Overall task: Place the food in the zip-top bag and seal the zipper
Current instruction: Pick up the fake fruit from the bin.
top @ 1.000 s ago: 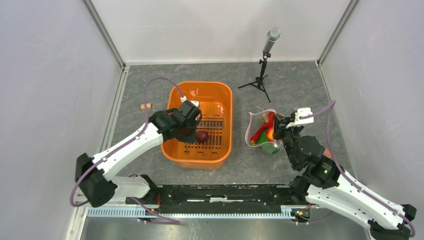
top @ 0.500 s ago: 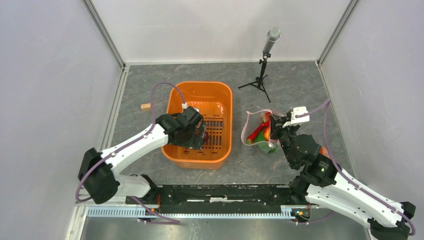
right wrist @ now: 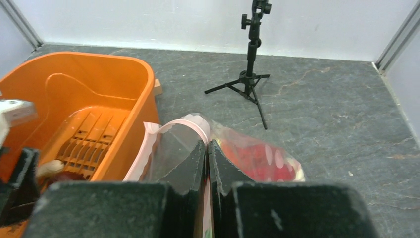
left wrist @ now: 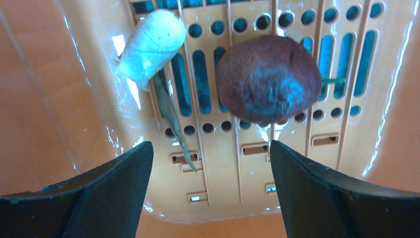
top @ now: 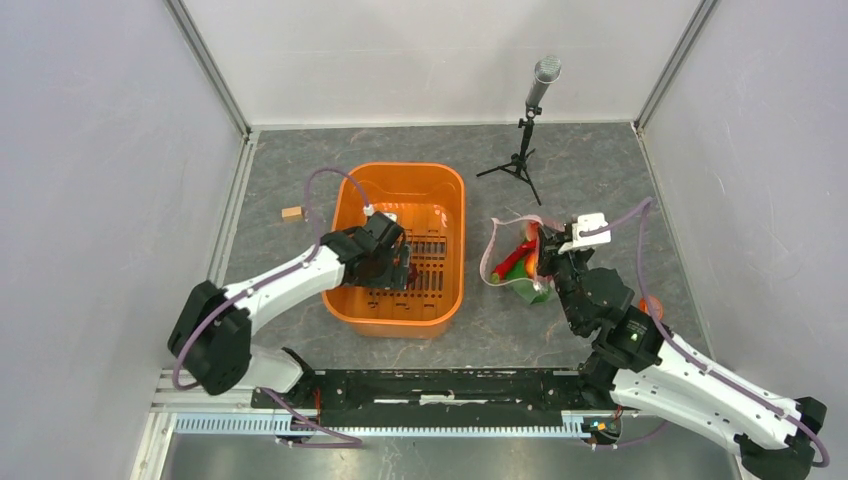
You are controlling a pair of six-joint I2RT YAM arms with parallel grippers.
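The dark round piece (left wrist: 267, 79) lies on the slotted floor of the orange tub (top: 440, 180), next to a white piece (left wrist: 151, 47) with a thin green strip. My left gripper (left wrist: 209, 146) (top: 400, 272) hangs open just above them inside the tub, with nothing between its fingers. The zip-top bag (top: 515, 268) (right wrist: 257, 153) lies right of the tub with red and green food inside. My right gripper (right wrist: 207, 144) (top: 545, 245) is shut on the pink zipper (right wrist: 195, 121) at the bag's mouth and holds that edge up.
A microphone on a small black tripod (top: 525, 150) stands behind the bag. A small wooden block (top: 291, 212) lies on the grey floor left of the tub. White walls close in the sides and the back.
My left gripper has opened wide and drawn nearer inside the tub, over the dark round piece. My right gripper has shifted slightly left with the bag's rim.
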